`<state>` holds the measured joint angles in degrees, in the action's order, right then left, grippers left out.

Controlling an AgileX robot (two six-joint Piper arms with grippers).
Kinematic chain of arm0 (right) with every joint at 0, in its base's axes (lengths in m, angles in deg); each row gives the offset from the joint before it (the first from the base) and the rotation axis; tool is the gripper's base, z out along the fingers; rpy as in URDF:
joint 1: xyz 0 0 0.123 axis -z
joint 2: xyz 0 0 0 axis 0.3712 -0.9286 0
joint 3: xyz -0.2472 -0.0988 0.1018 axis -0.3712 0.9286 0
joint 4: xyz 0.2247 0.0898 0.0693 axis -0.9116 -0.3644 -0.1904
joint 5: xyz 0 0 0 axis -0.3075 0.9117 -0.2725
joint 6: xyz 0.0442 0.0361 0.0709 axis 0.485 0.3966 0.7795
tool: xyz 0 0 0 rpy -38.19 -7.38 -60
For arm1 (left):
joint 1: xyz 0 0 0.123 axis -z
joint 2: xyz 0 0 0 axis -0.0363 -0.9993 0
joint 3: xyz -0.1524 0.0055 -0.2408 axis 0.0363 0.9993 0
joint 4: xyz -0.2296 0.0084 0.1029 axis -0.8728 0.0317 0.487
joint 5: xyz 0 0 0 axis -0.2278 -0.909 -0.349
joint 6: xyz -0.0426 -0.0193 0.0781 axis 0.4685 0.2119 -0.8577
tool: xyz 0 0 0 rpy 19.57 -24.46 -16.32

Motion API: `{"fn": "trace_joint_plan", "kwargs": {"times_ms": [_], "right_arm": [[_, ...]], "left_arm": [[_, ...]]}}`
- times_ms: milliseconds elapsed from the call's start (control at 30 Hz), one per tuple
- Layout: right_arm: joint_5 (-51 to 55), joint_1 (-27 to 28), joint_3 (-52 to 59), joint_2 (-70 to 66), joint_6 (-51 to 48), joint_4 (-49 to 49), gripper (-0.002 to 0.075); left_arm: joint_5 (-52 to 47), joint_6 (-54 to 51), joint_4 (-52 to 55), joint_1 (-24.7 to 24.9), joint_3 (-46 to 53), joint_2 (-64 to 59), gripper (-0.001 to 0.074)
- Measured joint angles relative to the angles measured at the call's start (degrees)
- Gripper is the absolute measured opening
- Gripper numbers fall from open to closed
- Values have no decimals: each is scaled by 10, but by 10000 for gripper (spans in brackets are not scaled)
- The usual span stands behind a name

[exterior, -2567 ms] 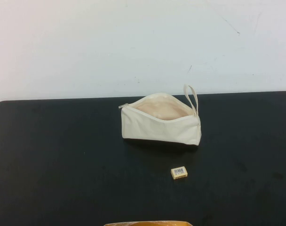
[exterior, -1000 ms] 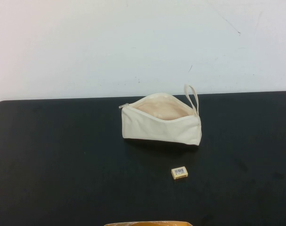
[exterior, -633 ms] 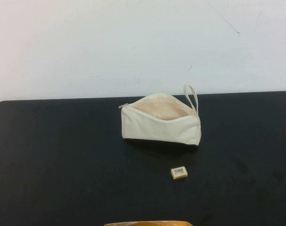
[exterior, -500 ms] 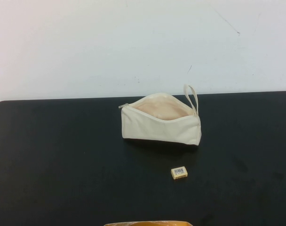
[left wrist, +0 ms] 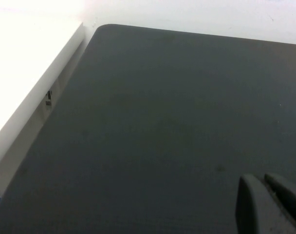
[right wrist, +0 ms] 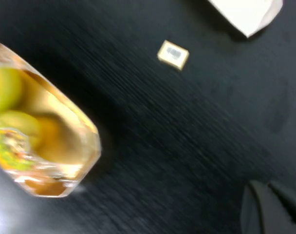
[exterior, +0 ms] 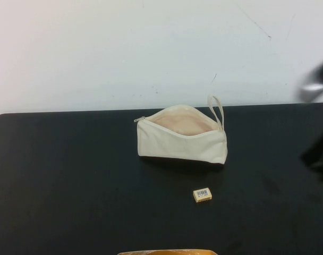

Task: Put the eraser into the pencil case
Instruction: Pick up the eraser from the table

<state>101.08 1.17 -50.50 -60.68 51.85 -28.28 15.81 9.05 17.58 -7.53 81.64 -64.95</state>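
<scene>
The eraser (exterior: 202, 195), a small tan block with a barcode label, lies on the black table (exterior: 71, 175) in front of the pencil case (exterior: 181, 140). The cream pouch stands unzipped, showing its peach lining, with its loop strap at the right end. The eraser (right wrist: 173, 54) and a corner of the pouch (right wrist: 248, 14) also show in the right wrist view. My right arm (exterior: 316, 85) is a blur at the high view's right edge, well right of both. My right gripper (right wrist: 268, 189) is shut and empty. My left gripper (left wrist: 264, 181) is shut and empty over bare table, out of the high view.
A clear container (right wrist: 41, 131) holding yellow-green fruit stands at the table's near edge, and its orange top (exterior: 167, 252) shows at the bottom of the high view. A white surface (left wrist: 26, 83) borders the table's left side. A white wall stands behind the table.
My right arm has come into the high view at the right edge, blurred by motion. The eraser and the pencil case have not moved.
</scene>
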Motion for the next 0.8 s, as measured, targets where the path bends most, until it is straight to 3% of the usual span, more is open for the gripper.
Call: {"fn": "trace_joint_plan", "kwargs": {"times_ms": [133, 267, 700, 800], "right_arm": [[-2, -105, -60, -99, 95, 147, -1], [-2, -163, -120, -192, 121, 192, -1], [-38, -185, -253, -389, 85, 150, 1], [-32, -185, -277, -423, 81, 143, 68]], "left_arm": [[0, 0, 0, 0, 0, 0, -1], [0, 0, 0, 0, 0, 0, -1], [0, 0, 0, 0, 0, 0, -1], [0, 0, 0, 0, 0, 0, -1]]}}
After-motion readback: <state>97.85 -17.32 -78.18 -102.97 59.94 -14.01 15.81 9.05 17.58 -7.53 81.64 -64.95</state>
